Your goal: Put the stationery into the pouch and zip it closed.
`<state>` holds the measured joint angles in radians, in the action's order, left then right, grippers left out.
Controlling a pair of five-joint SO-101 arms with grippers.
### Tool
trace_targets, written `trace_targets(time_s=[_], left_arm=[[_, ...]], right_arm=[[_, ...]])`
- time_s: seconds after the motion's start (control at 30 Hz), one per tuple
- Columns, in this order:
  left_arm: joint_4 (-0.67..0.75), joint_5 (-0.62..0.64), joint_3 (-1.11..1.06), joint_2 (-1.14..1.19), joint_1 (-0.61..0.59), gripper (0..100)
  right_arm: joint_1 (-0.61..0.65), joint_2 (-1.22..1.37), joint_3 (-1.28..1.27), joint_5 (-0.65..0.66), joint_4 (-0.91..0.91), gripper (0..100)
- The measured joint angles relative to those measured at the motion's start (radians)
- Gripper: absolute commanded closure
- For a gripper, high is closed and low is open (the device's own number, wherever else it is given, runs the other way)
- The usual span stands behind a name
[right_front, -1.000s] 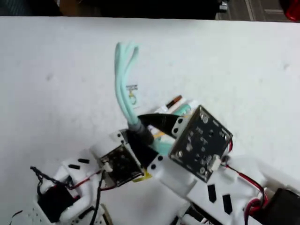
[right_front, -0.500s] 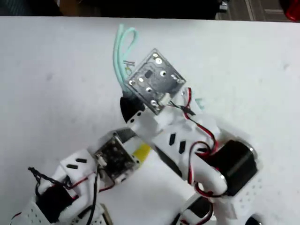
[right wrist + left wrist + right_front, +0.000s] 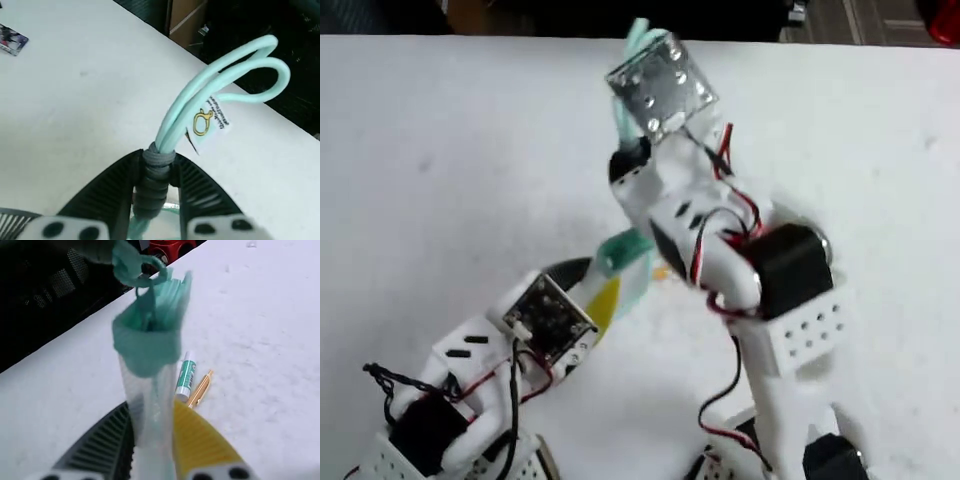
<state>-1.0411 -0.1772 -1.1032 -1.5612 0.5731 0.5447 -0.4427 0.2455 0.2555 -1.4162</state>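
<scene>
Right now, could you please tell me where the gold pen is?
In the left wrist view, the gold pen lies on the table beside the green-and-white tube, next to the pouch in the left gripper.

white table [image 3: 430,150] | dark room beyond far edge [image 3: 570,16] | red object [image 3: 944,20]

The high camera sits up above and looks down on the white desk [image 3: 440,150]. Both arms come in at the bottom of its picture. The left wrist camera rides right behind the left arm's fingers [image 3: 200,440] and looks along them, over the desk to its dark far edge. It is very close to the pouch [image 3: 150,405], which the high camera sees too. The right wrist camera sits just behind the right arm's fingers [image 3: 110,190], close to the looped cord [image 3: 176,117], also seen from above.
</scene>
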Motion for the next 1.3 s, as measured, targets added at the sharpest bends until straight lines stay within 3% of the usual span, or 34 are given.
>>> trace_targets(time_s=[0.4, 0.77, 1.07, 1.3], left_arm=[[0.015, 0.0, -0.02, -0.002, -0.005, 98], [0.023, 0.0, -0.023, -0.002, -0.005, 98], [0.023, 0.0, -0.023, -0.002, -0.005, 98], [0.031, 0.0, -0.025, -0.002, -0.077, 98]], right_arm=[[-0.187, 0.038, -0.008, 0.0, 0.014, 98.1], [-0.328, 0.038, -0.229, 0.0, 0.157, 98.1], [-0.344, 0.038, -0.241, 0.0, 0.173, 98.1], [-0.345, 0.038, -0.241, 0.0, 0.198, 97.4]])
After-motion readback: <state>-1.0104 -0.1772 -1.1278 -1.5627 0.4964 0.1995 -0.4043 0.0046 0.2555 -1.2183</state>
